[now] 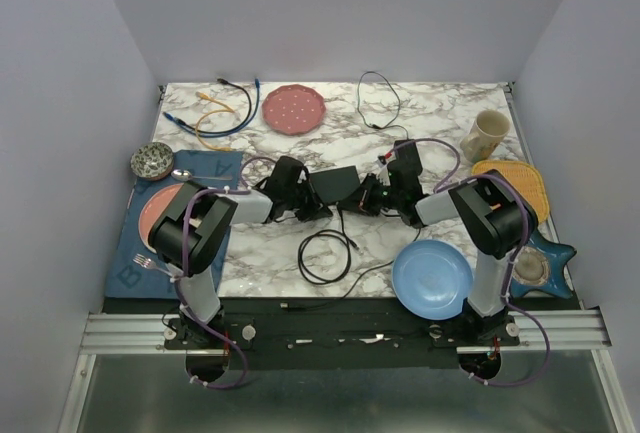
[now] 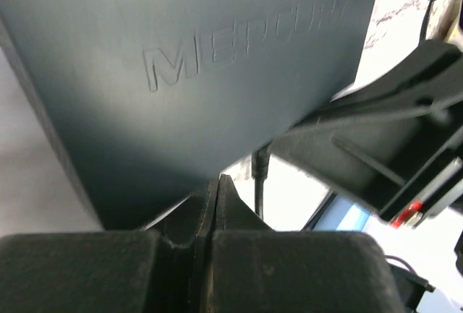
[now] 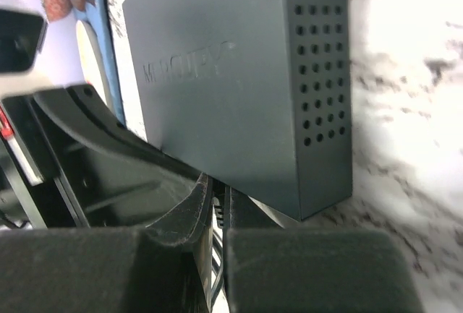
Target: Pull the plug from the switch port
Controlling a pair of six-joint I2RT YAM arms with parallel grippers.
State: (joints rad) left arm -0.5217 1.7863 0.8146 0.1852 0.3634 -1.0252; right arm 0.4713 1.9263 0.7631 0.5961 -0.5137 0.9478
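The switch [image 1: 333,183] is a flat matte-black box at the table's middle. It fills the left wrist view [image 2: 217,53] and shows embossed lettering and a perforated side in the right wrist view [image 3: 239,96]. My left gripper [image 1: 310,205] is shut and empty, with its tips [image 2: 217,186] against the switch's near edge. My right gripper [image 1: 363,196] is shut on the plug [image 3: 219,215], a ribbed black piece at the switch's edge. The plug's black cable [image 1: 325,253] loops toward the front and also shows in the left wrist view [image 2: 259,176].
A blue plate [image 1: 432,278] lies front right, and a pink plate [image 1: 294,109] lies at the back. A mug [image 1: 485,135] and a yellow mat [image 1: 512,181] are on the right. A blue placemat [image 1: 135,253] and a bowl [image 1: 152,160] are on the left. Loose cables [image 1: 220,113] lie back left.
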